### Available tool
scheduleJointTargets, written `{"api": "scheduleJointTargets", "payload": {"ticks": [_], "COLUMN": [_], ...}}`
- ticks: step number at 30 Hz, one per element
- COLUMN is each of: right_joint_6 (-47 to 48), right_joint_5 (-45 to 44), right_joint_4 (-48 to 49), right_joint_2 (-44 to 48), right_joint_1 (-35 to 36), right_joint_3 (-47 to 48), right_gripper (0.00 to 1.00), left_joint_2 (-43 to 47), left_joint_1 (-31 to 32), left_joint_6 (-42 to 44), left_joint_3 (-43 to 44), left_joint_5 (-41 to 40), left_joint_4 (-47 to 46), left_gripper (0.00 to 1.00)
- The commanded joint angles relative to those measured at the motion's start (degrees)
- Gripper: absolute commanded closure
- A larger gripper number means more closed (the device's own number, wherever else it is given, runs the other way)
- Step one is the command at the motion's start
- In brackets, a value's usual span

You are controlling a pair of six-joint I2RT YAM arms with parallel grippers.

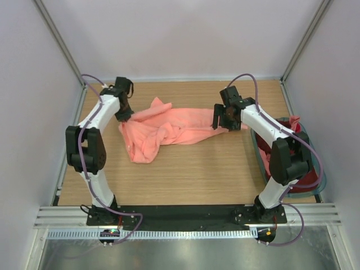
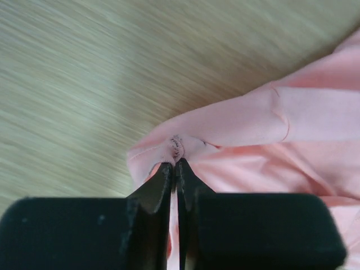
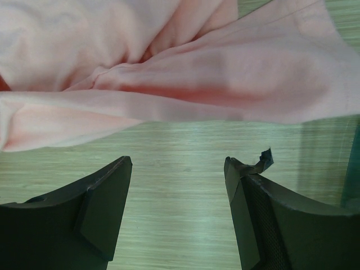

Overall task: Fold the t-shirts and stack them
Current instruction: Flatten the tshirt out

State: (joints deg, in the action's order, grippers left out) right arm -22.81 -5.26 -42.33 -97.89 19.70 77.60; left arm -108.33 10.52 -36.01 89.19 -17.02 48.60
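Salmon-pink t-shirt lies crumpled on wooden table; left gripper clamped on its edge; right gripper jaws apart, just short of cloth.

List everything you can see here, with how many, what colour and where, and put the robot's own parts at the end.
salmon-pink t-shirt: one, salmon pink, crumpled on the table between the two arms
maroon t-shirt: one, dark maroon, in the basket, partly hidden by the right arm
pink cloth: one bit, pink, at the basket's far end; cannot tell if it is a separate shirt
basket: one, grey-teal, at the table's right edge
table: one, light wood
left arm: one, white and black, left side
right arm: one, white and black, right side
left pincer: one, black, shut on the salmon-pink t-shirt's left edge
right pincer: one, black, open, beside the shirt's right end
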Motion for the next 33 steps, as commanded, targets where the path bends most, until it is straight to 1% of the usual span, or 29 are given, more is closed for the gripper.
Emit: {"api": "scheduleJointTargets", "payload": {"ticks": [1,2,3,4,6,7,9,10,11,12,13,15,18,19,24,27,29,30,31,32,33], "right_joint_6": [0.5,0.6,0.7,0.7,0.9,1.2,1.3,1.4,1.4,1.5,1.5,1.7,2.1,2.4,3.9,5.5,6.7,6.9,7.0,7.5,7.7], "right_joint_5": [-1.2,-1.2,-1.3,-1.4,-1.9,-2.2,-2.5,-2.8,-3.0,-3.0,-2.9,-2.8,-2.7,-2.4,-4.0,-6.5,-7.7,-7.7,-7.0,-6.4,-5.6], "right_joint_4": [-0.7,-0.7,-0.7,-0.8,-0.8,-0.7,-0.7,-0.7,-0.3,-0.2,0.0,-0.2,-0.7,-0.4,0.7,1.0,1.1,0.7,0.8,0.9,1.5], "right_joint_2": [1.0,1.0,1.0,1.0,0.8,0.8,0.4,0.4,0.2,0.0,-0.6,-1.4,-3.7,-4.5,-7.3,-9.0,-9.4,-9.6,-9.6,-9.3,-8.8], "right_joint_1": [-0.2,-0.2,-0.2,-0.3,-0.2,-0.2,-0.2,-0.2,-0.2,-0.2,-0.3,-0.3,-0.3,-0.3,-0.4,-0.4,-0.5,-0.5,-0.7,-0.8,-0.8], "right_joint_3": [1.9,1.8,1.8,1.6,1.4,1.4,1.4,1.3,1.2,1.2,1.2,1.6,2.3,2.2,2.8,3.8,4.7,4.9,5.3,5.1,4.6], "right_gripper": [0.26,0.26,0.26,0.26,0.26,0.26,0.26,0.26,0.26,0.26,0.26,0.25,0.24,0.23,0.2,0.21,0.24,0.27,0.38,0.49,0.68], "left_joint_2": [2.6,0.7,0.0,-0.3,1.9,3.0,6.6,7.6,8.2,8.2,7.8,4.5,-0.1,-3.2,-10.3,-12.2,-11.5,-10.8,-9.8,-7.4,-5.4], "left_joint_1": [-5.1,-4.9,-4.6,-4.3,-3.2,-2.8,-1.3,0.4,1.2,1.8,2.7,5.6,9.0,9.3,9.7,9.7,9.7,9.7,9.7,9.8,10.0], "left_joint_6": [3.8,4.6,4.7,4.6,4.5,4.3,4.4,4.9,5.4,5.7,5.9,5.8,5.7,5.8,6.4,7.2,7.5,7.5,7.4,7.3,7.1], "left_joint_3": [5.5,7.0,8.5,9.6,8.3,6.1,3.6,0.5,-0.8,-2.2,-3.3,-3.7,-0.5,0.6,5.7,5.6,4.9,4.5,3.5,2.7,1.5], "left_joint_5": [-6.1,-6.4,-6.1,-6.5,-7.9,-7.6,-4.4,-1.3,6.7,12.1,15.7,21.4,21.0,20.4,17.5,15.0,13.9,13.6,13.3,12.9,12.4], "left_joint_4": [0.4,3.1,4.7,5.5,5.5,5.0,2.7,1.0,-0.8,-2.4,-6.0,-7.1,-5.9,-4.5,0.1,0.6,0.5,0.4,0.4,0.3,0.0], "left_gripper": [0.93,0.71,0.66,0.65,0.46,0.32,0.24,0.2,0.19,0.2,0.2,0.2,0.2,0.2,0.2,0.24,0.38,0.46,0.64,0.71,0.76]}}
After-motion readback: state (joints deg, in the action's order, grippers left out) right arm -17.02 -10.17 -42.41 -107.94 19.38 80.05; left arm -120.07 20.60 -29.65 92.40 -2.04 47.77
